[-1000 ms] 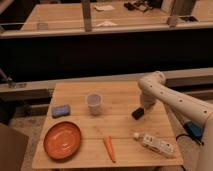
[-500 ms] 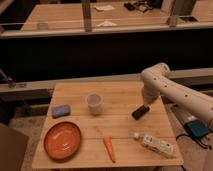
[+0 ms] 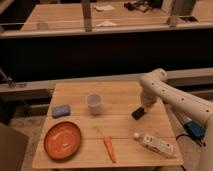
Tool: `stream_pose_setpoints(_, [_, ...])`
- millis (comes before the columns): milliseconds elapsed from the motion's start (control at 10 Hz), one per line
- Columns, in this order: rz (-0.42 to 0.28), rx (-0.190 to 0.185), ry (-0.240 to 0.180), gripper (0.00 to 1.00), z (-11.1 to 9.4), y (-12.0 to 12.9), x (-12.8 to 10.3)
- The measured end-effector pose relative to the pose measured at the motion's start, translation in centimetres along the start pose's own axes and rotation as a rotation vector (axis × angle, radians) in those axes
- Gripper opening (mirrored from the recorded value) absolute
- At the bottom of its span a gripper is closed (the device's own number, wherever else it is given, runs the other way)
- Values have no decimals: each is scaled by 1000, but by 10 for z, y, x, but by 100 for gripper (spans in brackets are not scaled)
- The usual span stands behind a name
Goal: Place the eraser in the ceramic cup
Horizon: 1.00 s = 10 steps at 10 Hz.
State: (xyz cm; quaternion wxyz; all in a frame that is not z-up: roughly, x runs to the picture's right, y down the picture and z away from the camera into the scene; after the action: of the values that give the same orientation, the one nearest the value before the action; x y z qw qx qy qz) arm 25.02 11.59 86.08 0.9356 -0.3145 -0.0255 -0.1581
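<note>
The eraser (image 3: 138,113) is a small black block lying tilted on the right part of the wooden table (image 3: 125,127). My gripper (image 3: 143,107) is at the end of the white arm, right over the eraser's upper right end and some centimetres above it. The ceramic cup (image 3: 94,103) is small and pale and stands upright near the table's middle, about a hand's width to the left of the eraser. The cup looks empty.
A blue pad (image 3: 61,110) lies left of the cup. An orange plate (image 3: 62,140) sits at the front left. An orange carrot (image 3: 109,149) lies at the front middle and a white bottle (image 3: 155,144) at the front right. A dark counter stands behind the table.
The arm has barely moved and still comes down over the eraser from the right. The eraser has stayed in about the same spot on the table.
</note>
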Motion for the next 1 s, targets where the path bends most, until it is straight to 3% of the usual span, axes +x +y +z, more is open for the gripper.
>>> stream_pose_setpoints(400, [-20,-7,-7,49,1,-1,0])
stream_pose_setpoints(500, [-23,-6,-9,49,4,-1,1])
stream_pose_setpoints(800, [-38,-28,-14,65,28,-4,0])
stream_pose_setpoints(1000, [-43,-23,-16,54,30,-3,0])
